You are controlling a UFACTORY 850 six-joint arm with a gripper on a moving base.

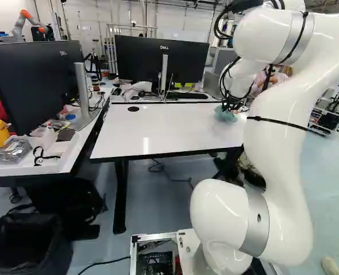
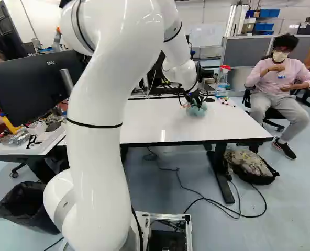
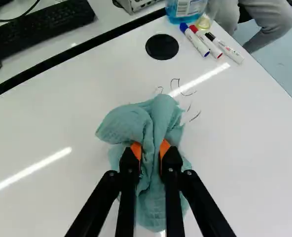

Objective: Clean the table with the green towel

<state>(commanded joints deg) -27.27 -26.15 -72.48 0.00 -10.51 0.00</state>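
Tool (image 2: pixel 197 99) pinches towel (image 3: pixel 158 116); pen marks (image 3: pixel 195 116) ahead, markers (image 3: pixel 209 45) and bottle (image 3: pixel 185 9) beyond

Gray partitions (image 2: pixel 240 52) and white walls (image 1: pixel 85 20) rise beyond the shiny, pale-blue floor (image 2: pixel 296 209).

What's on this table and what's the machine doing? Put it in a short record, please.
Surface: white table
Cleaning cloth: green towel, bunched up
Grip: gripper shut on the towel between orange pads
Dirt: thin dark pen strokes ahead of the towel, not yet wiped off
Nearby: three capped markers, spray bottle, round black disc
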